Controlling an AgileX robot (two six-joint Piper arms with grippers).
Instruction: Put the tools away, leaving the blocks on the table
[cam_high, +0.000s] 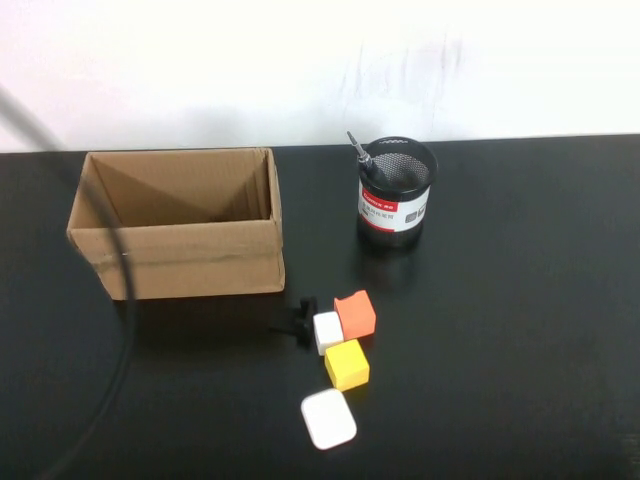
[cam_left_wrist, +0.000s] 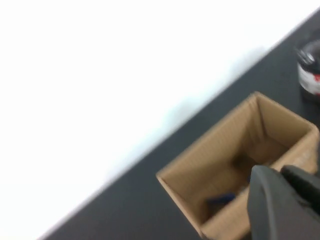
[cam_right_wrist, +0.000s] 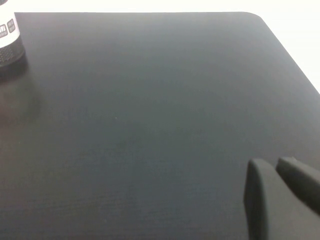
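The slim black-handled tool (cam_high: 359, 150) stands in the black mesh cup (cam_high: 396, 193), metal tip up. A blue shape, likely the blue-handled pliers (cam_left_wrist: 220, 199), lies inside the cardboard box (cam_left_wrist: 235, 150). The red-handled scissors are out of view. The orange block (cam_high: 356, 313), white block (cam_high: 327, 331) and yellow block (cam_high: 347, 364) sit together on the black table (cam_high: 520, 300). My left gripper (cam_left_wrist: 278, 173) hangs high up in front of the box, shut and empty. My right gripper (cam_right_wrist: 273, 164) is shut and empty over bare table, far from the cup (cam_right_wrist: 9, 37). Neither gripper shows in the high view.
The open cardboard box (cam_high: 180, 225) stands at the back left. A white rounded-square case (cam_high: 328, 418) lies in front of the yellow block. A small black knob-like piece (cam_high: 298, 316) lies left of the white block. A dark cable (cam_high: 120, 330) curves down the left side.
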